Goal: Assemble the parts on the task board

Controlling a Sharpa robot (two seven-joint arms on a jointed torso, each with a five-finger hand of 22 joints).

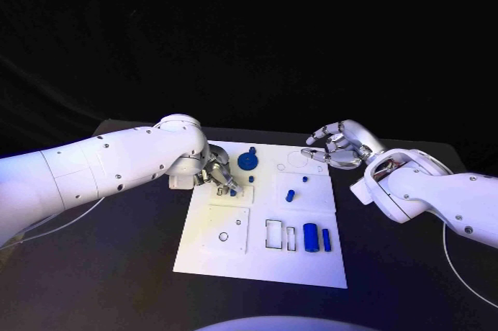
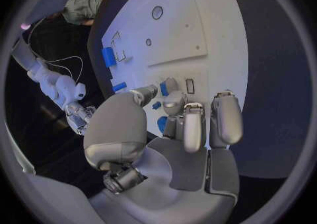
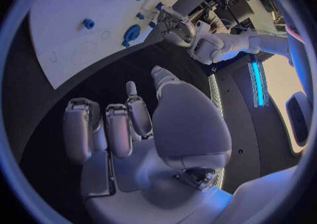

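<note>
While the left hand (image 1: 216, 174) pinches a small blue part (image 1: 234, 191) at the board's (image 1: 311, 263) far-left area, the right hand (image 1: 337, 145) hovers empty, fingers loosely spread, beyond the board's far-right corner.

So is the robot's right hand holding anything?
No, it is empty. The right hand hovers at the task board's far right corner, and in the right wrist view its fingers are apart over bare black table.

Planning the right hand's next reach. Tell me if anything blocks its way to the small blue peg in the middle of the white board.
Nothing visible does. The right hand hovers off the board's far right corner, holding nothing, and only bare board lies between it and the peg.
</note>
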